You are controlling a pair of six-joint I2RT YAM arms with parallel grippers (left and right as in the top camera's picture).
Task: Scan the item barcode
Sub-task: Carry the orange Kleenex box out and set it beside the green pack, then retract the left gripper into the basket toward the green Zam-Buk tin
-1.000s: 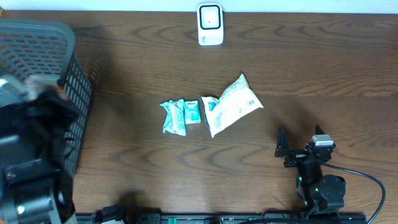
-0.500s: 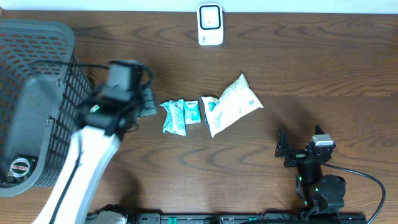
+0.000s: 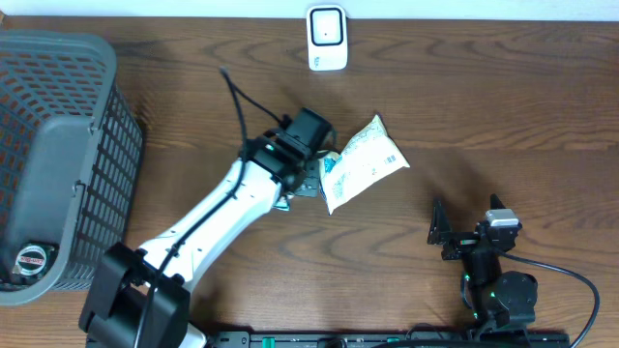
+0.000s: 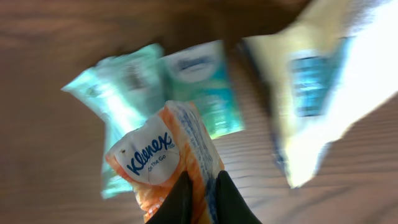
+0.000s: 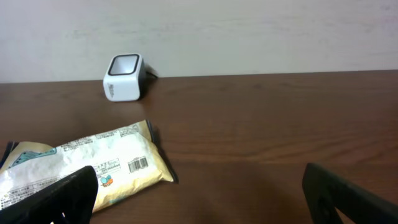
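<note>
My left gripper (image 4: 202, 180) is shut on an orange-and-white Kleenex tissue pack (image 4: 158, 155) and holds it just above the table. Beneath it lie two teal tissue packs (image 4: 199, 87), blurred in the left wrist view. From overhead the left gripper (image 3: 305, 179) hangs over those packs and hides most of them. Next to it lies a pale yellow snack bag (image 3: 360, 162). The white barcode scanner (image 3: 327, 39) stands at the table's far edge. My right gripper (image 3: 464, 232) rests open and empty near the front right. In its wrist view are the bag (image 5: 93, 165) and the scanner (image 5: 124, 76).
A large grey mesh basket (image 3: 58, 145) fills the left side, with a small round red-and-white thing (image 3: 31, 259) inside it. A printed barcode (image 5: 138, 164) shows on the snack bag's near end. Bare wood lies between the bag and the scanner.
My left arm has swung from over the basket rightward across the table and now covers the teal packs beside the snack bag. The right arm has not moved.
</note>
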